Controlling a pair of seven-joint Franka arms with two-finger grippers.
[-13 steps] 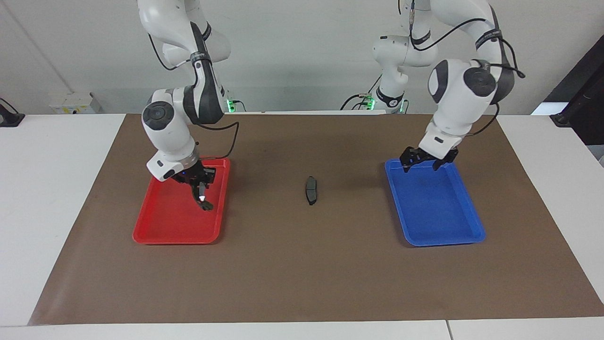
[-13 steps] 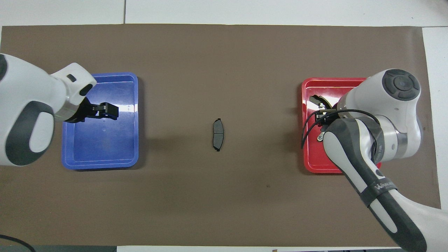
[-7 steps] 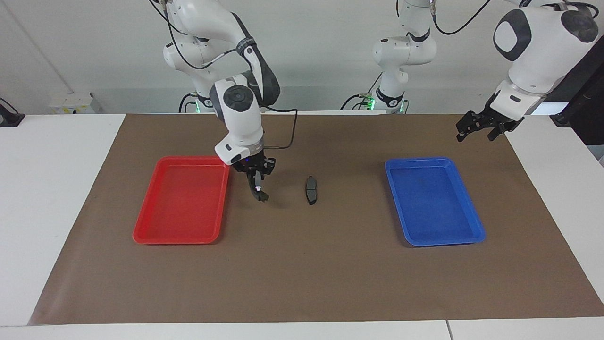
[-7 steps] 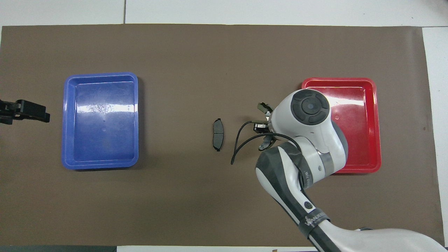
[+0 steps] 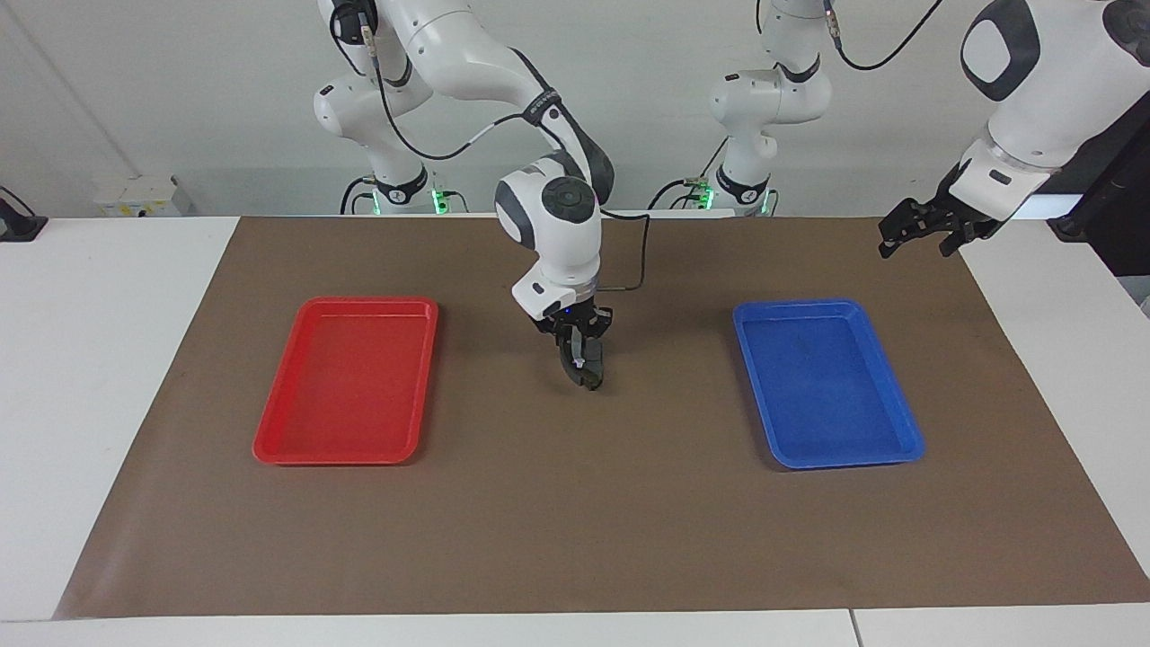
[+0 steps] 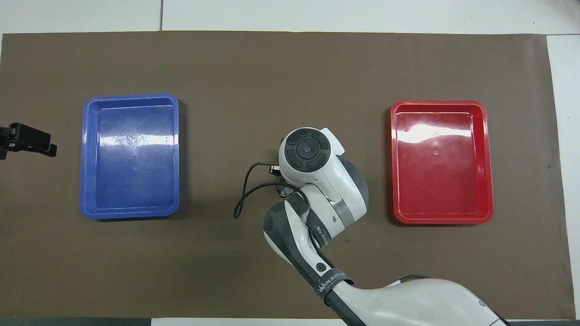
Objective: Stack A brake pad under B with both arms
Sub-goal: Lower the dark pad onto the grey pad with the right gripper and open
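Brown mat [image 5: 575,503], right tool [image 5: 582,359] gripping B [image 5: 588,376], arm label illegible.

The right gripper [image 5: 584,359] hangs over mid-table, holding the brake shoe [image 5: 588,376]. One tray [image 5: 346,382] sits toward the right arm's end from it, another tray [image 5: 827,386] toward the left arm's end, where the left gripper [image 5: 925,235] waits.
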